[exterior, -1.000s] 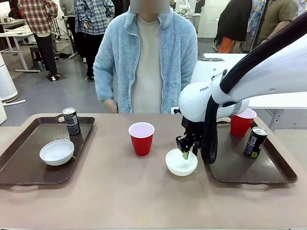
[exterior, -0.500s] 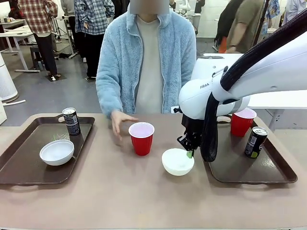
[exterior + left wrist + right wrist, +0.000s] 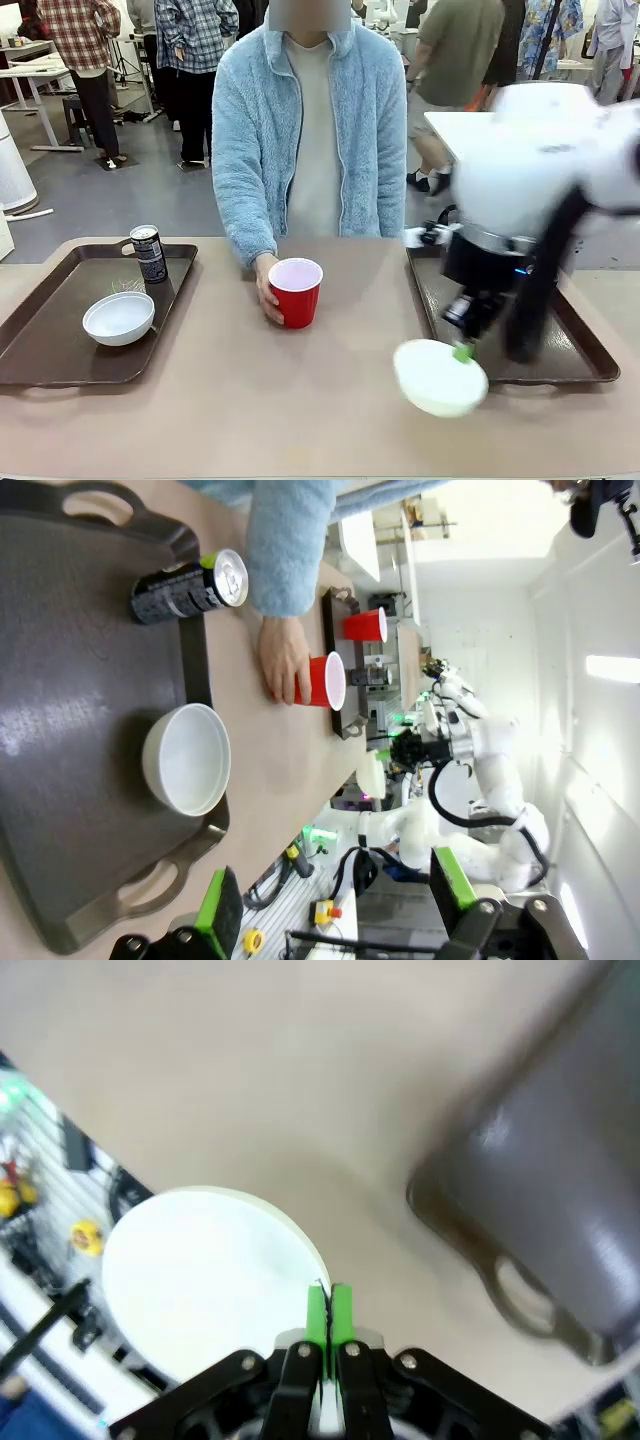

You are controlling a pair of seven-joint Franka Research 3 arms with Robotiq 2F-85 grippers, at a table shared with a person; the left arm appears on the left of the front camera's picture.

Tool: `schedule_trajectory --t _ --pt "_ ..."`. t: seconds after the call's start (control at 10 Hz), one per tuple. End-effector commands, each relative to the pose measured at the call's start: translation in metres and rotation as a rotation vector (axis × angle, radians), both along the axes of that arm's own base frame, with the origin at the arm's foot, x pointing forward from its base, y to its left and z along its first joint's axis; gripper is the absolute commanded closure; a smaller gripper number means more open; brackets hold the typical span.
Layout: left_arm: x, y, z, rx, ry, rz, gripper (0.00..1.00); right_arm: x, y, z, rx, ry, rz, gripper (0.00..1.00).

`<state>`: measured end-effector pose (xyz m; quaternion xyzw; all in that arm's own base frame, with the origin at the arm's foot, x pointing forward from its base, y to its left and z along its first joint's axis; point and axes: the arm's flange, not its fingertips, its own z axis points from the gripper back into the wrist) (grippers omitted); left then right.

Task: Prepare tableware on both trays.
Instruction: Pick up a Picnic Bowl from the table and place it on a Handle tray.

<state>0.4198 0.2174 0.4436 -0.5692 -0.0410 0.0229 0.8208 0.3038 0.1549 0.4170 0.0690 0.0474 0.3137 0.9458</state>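
Observation:
My right gripper (image 3: 463,350) is shut on the rim of a white bowl (image 3: 437,377) and holds it just off the front left corner of the right tray (image 3: 575,355). In the right wrist view the pads (image 3: 328,1310) pinch the bowl's (image 3: 205,1270) edge beside the tray (image 3: 560,1170). A person's hand (image 3: 265,290) grips the red cup (image 3: 296,289) at mid-table. The left tray (image 3: 50,340) carries a second bowl (image 3: 118,317) and a dark can (image 3: 150,253). My left gripper (image 3: 335,920) hangs open beside that tray (image 3: 70,660). Another red cup (image 3: 365,625) stands on the far tray.
The right arm's white body (image 3: 540,190) is blurred with motion and covers part of the right tray. The person in a light blue fleece (image 3: 310,120) stands at the far table edge. Other people and tables stand farther back.
My right gripper has carried the bowl from mid-table rightward and toward the front edge, beside the right tray. The person's hand has come in and closed around the middle red cup.

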Motion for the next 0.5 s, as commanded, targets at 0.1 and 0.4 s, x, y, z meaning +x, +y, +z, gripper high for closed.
schedule_trajectory --t 0.1,0.4 --pt "-0.002 0.001 0.002 -0.006 -0.004 -0.002 0.00 -0.048 -0.043 0.001 0.028 -0.064 -0.082 0.99" --pt "-0.002 0.001 0.002 -0.006 -0.004 -0.002 0.00 -0.018 -0.030 0.035 0.030 -0.050 -0.050 0.99"
